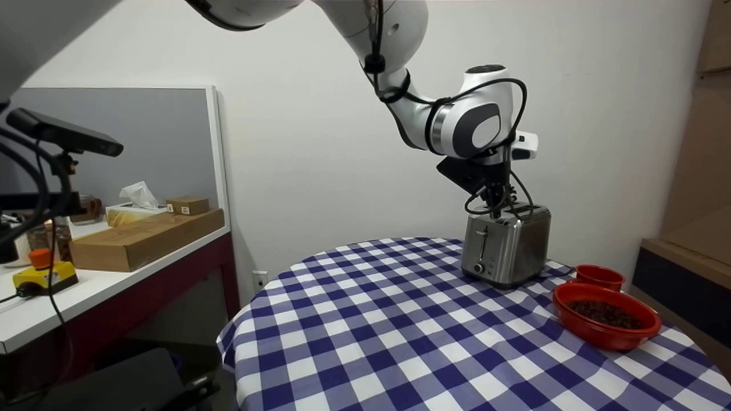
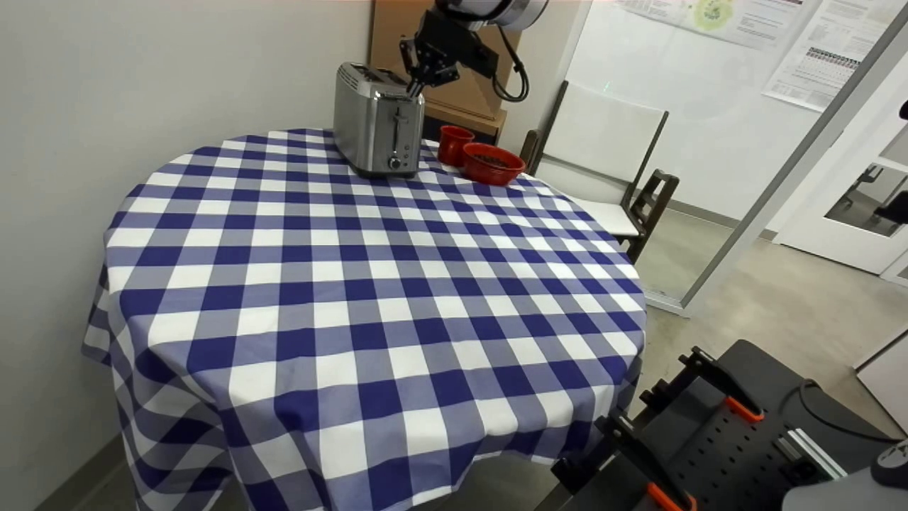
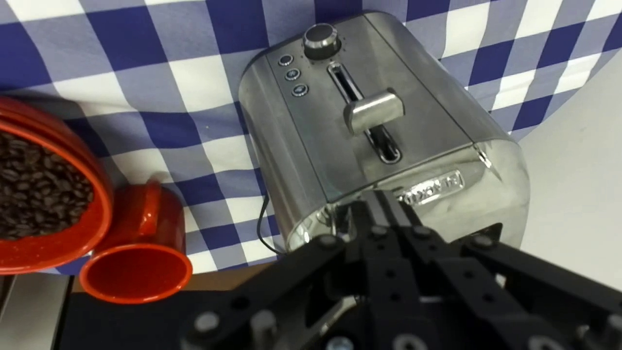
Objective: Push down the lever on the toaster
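"Where does the boxy, round-edged silver-grey metal toaster stand?"

"Upright at twelve o'clock on the blue-and-white checked tablecloth, as seen in an exterior view"

"And your jaws?"

"Closed: the slim tips of my black two-fingered gripper lie side by side and point down at the toaster's top edge, though whether I touch the metal I cannot tell"

"What's at your twelve o'clock?"

"In the wrist view, the broad silver metal lever, apart from my fingertips; in both exterior views it sits high in its narrow dark slot, and in the wrist view the round silver-and-black knob is at eleven o'clock from it"

"And at your nine?"

"A glossy cylindrical red mug, and farther out, just beside it, a round red bowl holding dark brown beans"
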{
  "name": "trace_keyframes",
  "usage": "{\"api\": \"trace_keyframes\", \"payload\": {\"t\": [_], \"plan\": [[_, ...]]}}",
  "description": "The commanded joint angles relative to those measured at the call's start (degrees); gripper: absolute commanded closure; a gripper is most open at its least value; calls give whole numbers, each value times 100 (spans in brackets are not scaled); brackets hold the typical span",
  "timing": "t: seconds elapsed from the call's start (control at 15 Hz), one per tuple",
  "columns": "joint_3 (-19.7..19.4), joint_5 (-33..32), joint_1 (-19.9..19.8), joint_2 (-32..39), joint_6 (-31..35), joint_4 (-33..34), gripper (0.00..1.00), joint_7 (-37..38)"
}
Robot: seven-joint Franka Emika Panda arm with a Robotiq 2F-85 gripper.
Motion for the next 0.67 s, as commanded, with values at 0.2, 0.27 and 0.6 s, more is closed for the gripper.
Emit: {"api": "trace_keyframes", "payload": {"t": [0.2,0.27,0.6], "plan": [[-24,194,49,293,-497,439,100,617],[-30,208,54,311,-539,450,100,693],[-34,329,45,460,-687,471,100,1021]]}}
